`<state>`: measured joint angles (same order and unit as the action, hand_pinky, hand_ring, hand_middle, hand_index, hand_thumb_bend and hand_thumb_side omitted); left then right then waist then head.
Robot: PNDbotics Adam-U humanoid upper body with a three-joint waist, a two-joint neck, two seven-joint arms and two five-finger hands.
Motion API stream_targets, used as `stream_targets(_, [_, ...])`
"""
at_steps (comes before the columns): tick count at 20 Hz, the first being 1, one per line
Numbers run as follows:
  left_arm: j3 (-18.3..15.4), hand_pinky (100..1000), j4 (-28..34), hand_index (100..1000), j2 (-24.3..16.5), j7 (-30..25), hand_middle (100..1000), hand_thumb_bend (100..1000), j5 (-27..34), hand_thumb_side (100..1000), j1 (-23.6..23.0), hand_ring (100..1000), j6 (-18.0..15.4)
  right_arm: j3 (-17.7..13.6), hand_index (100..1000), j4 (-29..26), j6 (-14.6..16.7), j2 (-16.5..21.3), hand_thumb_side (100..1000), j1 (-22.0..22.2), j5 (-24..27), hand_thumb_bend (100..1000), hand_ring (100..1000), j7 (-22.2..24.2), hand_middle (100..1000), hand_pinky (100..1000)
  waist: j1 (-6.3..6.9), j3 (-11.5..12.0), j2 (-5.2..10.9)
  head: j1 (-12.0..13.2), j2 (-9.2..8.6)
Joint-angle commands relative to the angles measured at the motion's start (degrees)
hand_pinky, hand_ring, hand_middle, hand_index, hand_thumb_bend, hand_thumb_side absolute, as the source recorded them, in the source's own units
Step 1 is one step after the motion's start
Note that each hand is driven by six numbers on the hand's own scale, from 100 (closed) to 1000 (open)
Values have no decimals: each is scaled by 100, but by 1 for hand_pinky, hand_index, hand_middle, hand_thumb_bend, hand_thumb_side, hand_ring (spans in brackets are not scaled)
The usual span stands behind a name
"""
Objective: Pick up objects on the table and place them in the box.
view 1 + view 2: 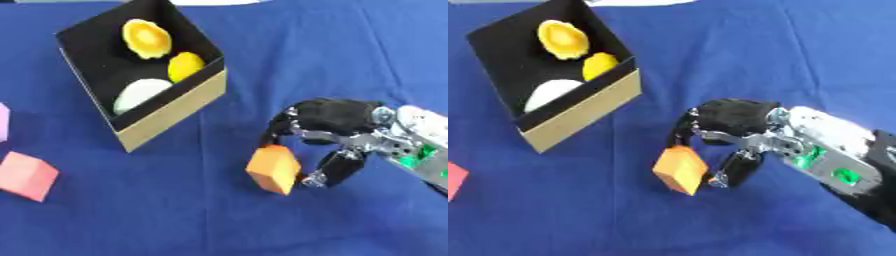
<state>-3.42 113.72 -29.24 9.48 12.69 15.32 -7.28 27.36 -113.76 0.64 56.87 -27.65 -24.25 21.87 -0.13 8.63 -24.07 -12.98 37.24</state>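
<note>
reaching in from the right side, our right hand [337,125] has its fingers and thumb curled around an orange block [275,170], pinching it at its upper edges. the block hangs tilted just below and to the left of the palm, over the blue tablecloth [306,50]; we cannot tell whether its lower corner touches the cloth or hangs just above it.

up and to the left of the hand, well apart from it, sits the black-lined cardboard box [171,107], open at the top. inside it lie a yellow-orange scalloped piece [146,38], a small yellow rounded piece [185,66] and a white rounded piece [140,94]. far to the left of the hand, a pink block [26,176] rests on the cloth, and a sliver of a pale purple thing [3,122] shows at the edge.

we judge that the block could slip or swing on the way to the box, since only its top seems caught and it already hangs askew. carried too low, it could strike the box's near wall and shove the box.

the contact between thumb and block is hard to make out. the purple thing is cut off by the edge, and our left hand shows in neither view.
</note>
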Motion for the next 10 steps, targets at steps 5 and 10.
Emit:
stream_targets(5, [-72,794,87,903,-128,33,761,213,15,820,23,788,-6,-297,607,-83,77,337,100,-115,615,353,684,-117,554,770,-11,-53,140,42,-36])
stream_targets(10, [-70,793,87,903,-189,34,762,212,-7,819,-7,789,-13,-567,618,-83,-45,491,100,-790,1140,368,688,107,564,776,-37,-93,185,26,14])
